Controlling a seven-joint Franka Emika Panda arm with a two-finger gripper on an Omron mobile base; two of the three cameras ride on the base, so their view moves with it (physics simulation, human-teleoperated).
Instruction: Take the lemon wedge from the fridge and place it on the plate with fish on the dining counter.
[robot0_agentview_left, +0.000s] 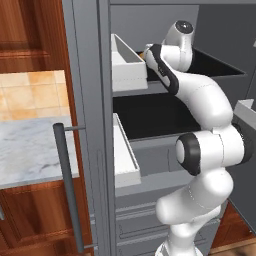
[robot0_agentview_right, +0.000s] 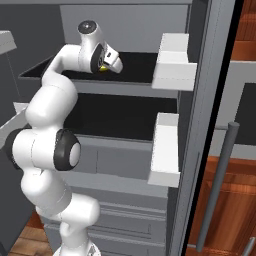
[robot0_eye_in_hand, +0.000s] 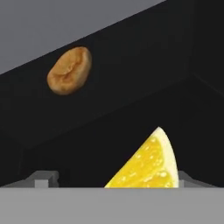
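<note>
Grey walls and open doors of the fridge (robot0_agentview_left: 90, 125) close round the arm; white door bins (robot0_agentview_left: 125, 62) jut in on both sides, leaving a narrow gap above the black upper shelf (robot0_agentview_right: 137, 65), with a second black shelf (robot0_agentview_right: 120, 117) below it and grey drawers under that; outside the left door lie a marble worktop (robot0_agentview_left: 30, 150) and tan tiles; the gripper (robot0_agentview_right: 106, 67) reaches in over the upper shelf's left part; its jaws stand wide, both small dark tips low at the sides of the hand view, and whether they touch anything I cannot tell; the lemon (robot0_eye_in_hand: 148, 164) lies on the shelf between the tips, nearer one of them; a bright yellow wedge with pulpy, glistening flesh and a thin pale rind edge; in the hand view its point aims up and its long axis slants along the rind; farther back on the matte shelf sits a rounded, wrinkled orange-brown lump (robot0_eye_in_hand: 70, 70), well apart from the lemon
</note>
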